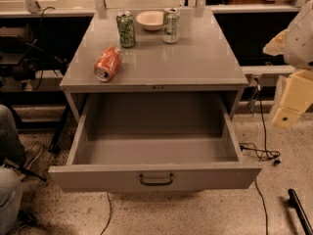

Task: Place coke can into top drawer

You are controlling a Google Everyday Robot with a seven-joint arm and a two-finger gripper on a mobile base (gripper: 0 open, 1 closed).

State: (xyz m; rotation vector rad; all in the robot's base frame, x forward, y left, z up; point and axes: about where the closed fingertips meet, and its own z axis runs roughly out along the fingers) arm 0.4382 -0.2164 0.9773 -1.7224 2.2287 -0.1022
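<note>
The coke can [108, 63], red-orange with white markings, lies on its side on the left part of the grey cabinet top [195, 58], its silver end facing the front. The top drawer [156, 146] is pulled wide open below it and holds nothing; its dark bar handle [156, 180] is centred on the front. My gripper [288, 104] hangs at the right edge of the view, off to the right of the cabinet, well away from the can and holding nothing that shows.
A green can [126, 29], a white-and-green can [170, 25] and a pale bowl [150, 20] stand at the back of the cabinet top. Cables [261, 153] trail on the floor at the right. A person's leg [9, 180] is at the left.
</note>
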